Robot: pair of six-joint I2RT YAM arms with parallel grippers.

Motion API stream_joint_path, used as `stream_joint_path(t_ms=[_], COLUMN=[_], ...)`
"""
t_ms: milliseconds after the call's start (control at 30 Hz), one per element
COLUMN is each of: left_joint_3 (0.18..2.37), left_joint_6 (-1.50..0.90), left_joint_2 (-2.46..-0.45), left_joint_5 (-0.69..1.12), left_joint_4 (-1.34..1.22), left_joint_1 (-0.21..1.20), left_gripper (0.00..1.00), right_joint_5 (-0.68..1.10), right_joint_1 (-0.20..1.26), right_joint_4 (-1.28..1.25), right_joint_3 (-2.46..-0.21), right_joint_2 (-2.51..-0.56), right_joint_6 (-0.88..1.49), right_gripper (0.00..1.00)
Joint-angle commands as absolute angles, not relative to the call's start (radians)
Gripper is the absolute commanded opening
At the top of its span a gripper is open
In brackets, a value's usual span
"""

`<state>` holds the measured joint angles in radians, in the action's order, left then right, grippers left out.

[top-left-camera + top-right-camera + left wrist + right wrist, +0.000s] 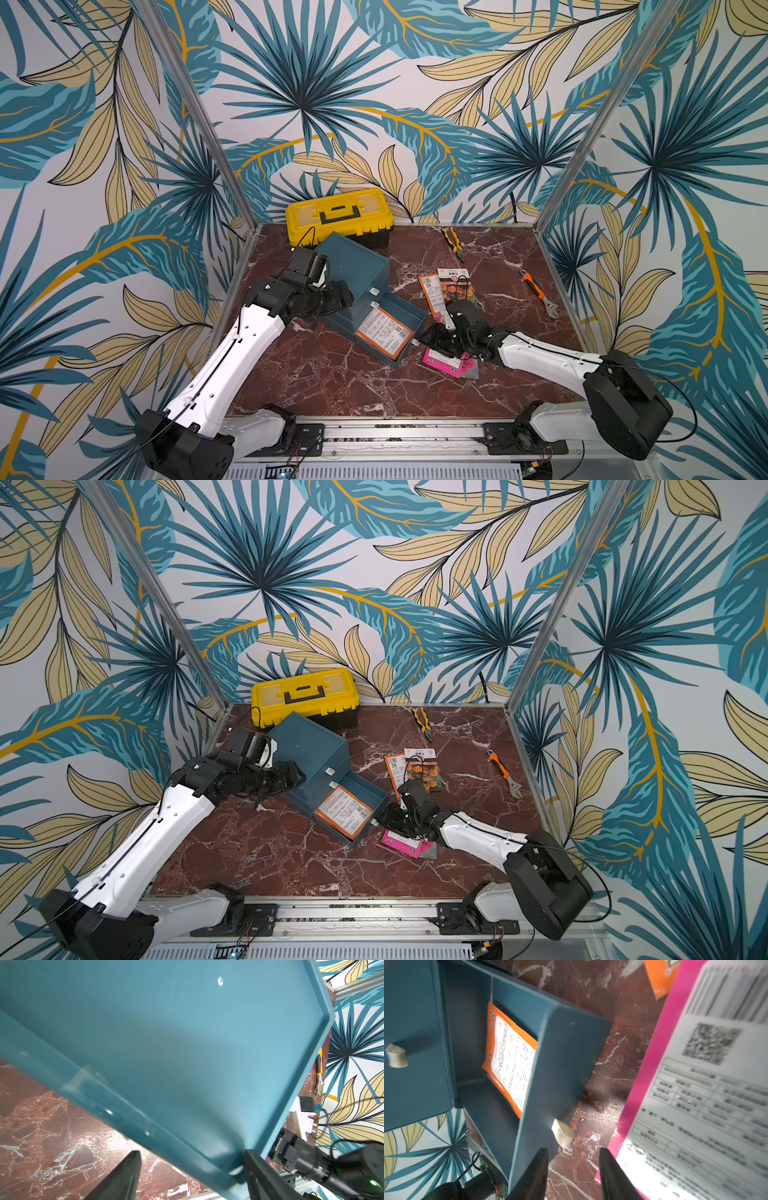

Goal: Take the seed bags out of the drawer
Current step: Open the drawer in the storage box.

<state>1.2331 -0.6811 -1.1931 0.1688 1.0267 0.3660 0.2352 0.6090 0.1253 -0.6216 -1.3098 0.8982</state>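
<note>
A blue cabinet point(353, 262) stands at the table's left, its bottom drawer point(409, 307) pulled out. One orange seed bag point(384, 332) lies label-up inside it, also plain in the right wrist view point(508, 1064). My left gripper point(344, 296) is open around the cabinet's near front corner, one finger point(259, 1172) against it. My right gripper point(573, 1152) is open and holds nothing, just off the drawer's front. A magenta seed bag point(695, 1095) lies label-up on the table beside it point(446, 363). Two orange seed bags point(457, 286) lie overlapping behind that arm.
A yellow toolbox point(338, 216) sits at the back behind the cabinet. Yellow-handled pliers point(455, 243) lie at the back middle and an orange wrench point(538, 293) at the right. Leaf-patterned walls and metal posts close in three sides.
</note>
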Motion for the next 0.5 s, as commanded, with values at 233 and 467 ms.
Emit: stream_joint_path(t_ms=[233, 467], left_joint_3=[1.218, 1.207], left_joint_6=[-0.679, -0.687], left_joint_2=[-1.181, -1.170], left_joint_5=[0.172, 0.171], left_joint_4=[1.029, 1.029], left_joint_1=[0.370, 0.370], left_gripper=[0.82, 0.82], right_joint_5=[0.176, 0.268], right_joint_1=[0.610, 0.621], right_joint_4=[0.430, 0.440], right_joint_3=[-0.889, -1.076], right_joint_2=[-1.305, -1.521], right_joint_6=[0.508, 0.384], right_gripper=[0.56, 0.56])
